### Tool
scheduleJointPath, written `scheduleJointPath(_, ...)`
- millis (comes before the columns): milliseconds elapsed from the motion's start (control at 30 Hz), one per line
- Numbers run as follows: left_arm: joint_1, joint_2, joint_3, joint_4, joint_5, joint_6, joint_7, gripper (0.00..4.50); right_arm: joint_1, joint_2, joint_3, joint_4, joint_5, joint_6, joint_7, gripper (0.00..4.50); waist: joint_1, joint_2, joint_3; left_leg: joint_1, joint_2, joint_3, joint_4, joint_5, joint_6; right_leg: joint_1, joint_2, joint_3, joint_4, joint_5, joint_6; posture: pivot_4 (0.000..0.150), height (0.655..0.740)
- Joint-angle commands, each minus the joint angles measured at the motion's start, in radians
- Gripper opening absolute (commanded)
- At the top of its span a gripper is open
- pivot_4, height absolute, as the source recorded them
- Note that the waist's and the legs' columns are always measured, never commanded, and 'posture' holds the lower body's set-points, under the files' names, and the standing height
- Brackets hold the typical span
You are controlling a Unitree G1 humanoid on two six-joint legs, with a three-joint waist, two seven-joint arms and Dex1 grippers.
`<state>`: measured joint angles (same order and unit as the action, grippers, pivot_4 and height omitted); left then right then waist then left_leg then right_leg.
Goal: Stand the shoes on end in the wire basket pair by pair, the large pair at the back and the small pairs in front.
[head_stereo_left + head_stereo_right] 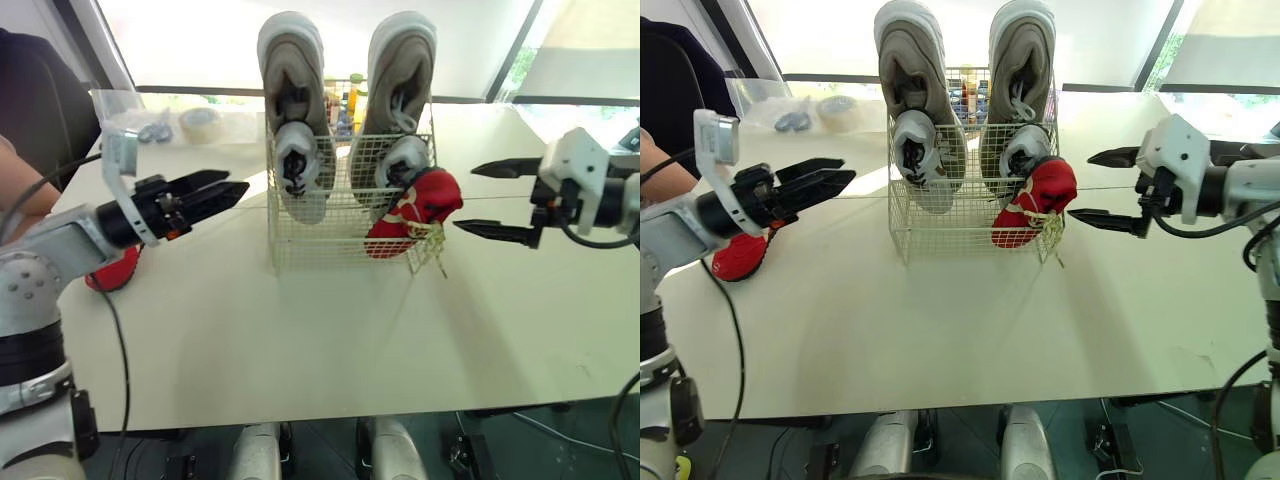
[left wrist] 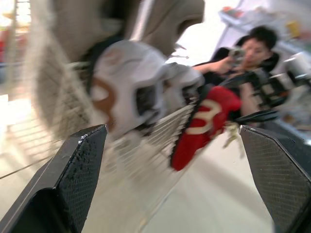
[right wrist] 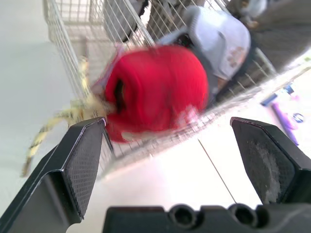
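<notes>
Jaws wide on left gripper (image 1: 236, 183) and right gripper (image 1: 466, 198), red shoe (image 1: 415, 210) askew at wire basket (image 1: 300, 243) corner.

Wire basket (image 1: 345, 225) sits mid-table, toward the far edge. Two large grey shoes (image 1: 293, 70) stand on end at its back, heels high above the rim. In front of them are two small grey-and-white shoes (image 1: 298, 165), also upright. A red shoe (image 1: 415, 208) is jammed at the right front corner with pale laces dangling; inside or outside the wires, can't tell. Left gripper (image 1: 215, 192) points at the basket's left side. Right gripper (image 1: 500, 200) faces the red shoe, fingers spread wide. A second red shoe (image 1: 118, 272) lies at the table's (image 1: 300, 350) left edge.
</notes>
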<state>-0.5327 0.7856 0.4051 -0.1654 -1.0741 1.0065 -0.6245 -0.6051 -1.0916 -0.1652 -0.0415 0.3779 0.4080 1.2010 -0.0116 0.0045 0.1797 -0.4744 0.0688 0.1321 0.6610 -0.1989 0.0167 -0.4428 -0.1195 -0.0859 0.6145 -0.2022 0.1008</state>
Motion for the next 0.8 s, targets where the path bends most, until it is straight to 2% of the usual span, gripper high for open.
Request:
scheduleJointPath(33,0.021,0.096,0.062,0.055,0.155,-0.074,0.082,4.5,-0.118,-0.01,-0.036,-0.064,0.067,0.017,0.004,4.46,-0.004,0.001,0.0,0.0,0.0,0.0,0.0,0.0,0.0,-0.001,0.0,0.0,0.0,0.0,0.0,0.15,0.74)
scheduleJointPath(167,0.037,0.186,0.058,0.245,0.314,-0.136,0.119,4.5,-0.25,0.077,0.013,-0.145,0.184,0.1,0.003,4.46,-0.006,0.001,0.0,0.001,0.001,0.001,-0.005,0.0,-0.001,-0.004,0.0,0.001,0.0,0.001,-0.001,0.15,0.74)
scheduleJointPath(300,-0.003,0.226,0.017,0.455,0.441,-0.231,0.102,4.5,-0.291,0.131,0.053,-0.175,0.207,0.121,0.002,4.46,0.006,-0.002,0.0,0.0,0.0,0.002,-0.01,0.001,-0.003,-0.01,0.0,0.0,-0.001,0.001,-0.001,0.15,0.74)
scheduleJointPath(400,-0.075,0.227,-0.008,0.631,0.496,-0.291,0.05,4.5,-0.295,0.151,0.071,-0.185,0.211,0.123,0.001,4.46,0.02,-0.003,0.0,-0.005,0.0,0.004,-0.009,0.002,-0.003,-0.015,-0.001,0.001,-0.001,0.001,-0.002,0.15,0.74)
scheduleJointPath(567,-0.22,0.197,-0.07,0.959,0.609,-0.442,-0.031,4.5,-0.285,0.156,0.07,-0.214,0.222,0.144,-0.007,4.46,0.025,-0.004,0.0,-0.005,0.0,0.005,-0.009,0.002,-0.003,-0.013,-0.001,0.0,-0.001,0.001,-0.001,0.15,0.74)
scheduleJointPath(800,-0.334,0.142,-0.129,1.246,0.743,-0.595,-0.049,4.5,-0.271,0.136,0.047,-0.262,0.247,0.198,-0.034,4.46,0.023,-0.005,-0.001,-0.005,0.0,0.006,-0.009,0.003,-0.001,-0.012,-0.001,0.0,0.001,0.003,0.002,0.15,0.74)
